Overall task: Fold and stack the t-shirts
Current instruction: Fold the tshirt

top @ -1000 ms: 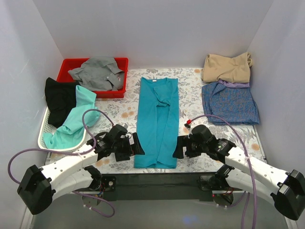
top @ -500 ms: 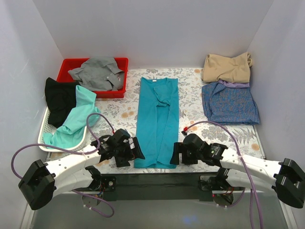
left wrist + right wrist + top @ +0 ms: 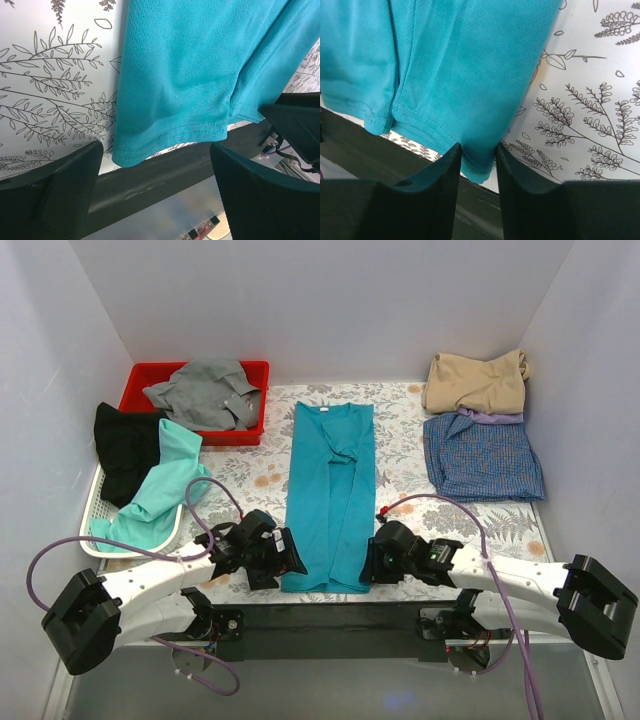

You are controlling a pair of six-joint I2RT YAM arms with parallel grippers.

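Two grippers working at near hem of teal t-shirt (image 3: 330,490), which is lying folded lengthwise at table centre. Left gripper (image 3: 287,558) hovering wide apart, empty, beside left corner. Right gripper (image 3: 368,565) straddling right corner, jaws narrow, cloth between them; clamp unclear. Risks: right pinching only top layer, left missing its corner, fold skewing; hem sitting at dark table edge (image 3: 150,182), possibly slipping.

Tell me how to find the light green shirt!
Look at the left side of the table, where a white basket sits near a red bin. The mint-green t-shirt drapes over its rim, far paler than the black t-shirt beside it.
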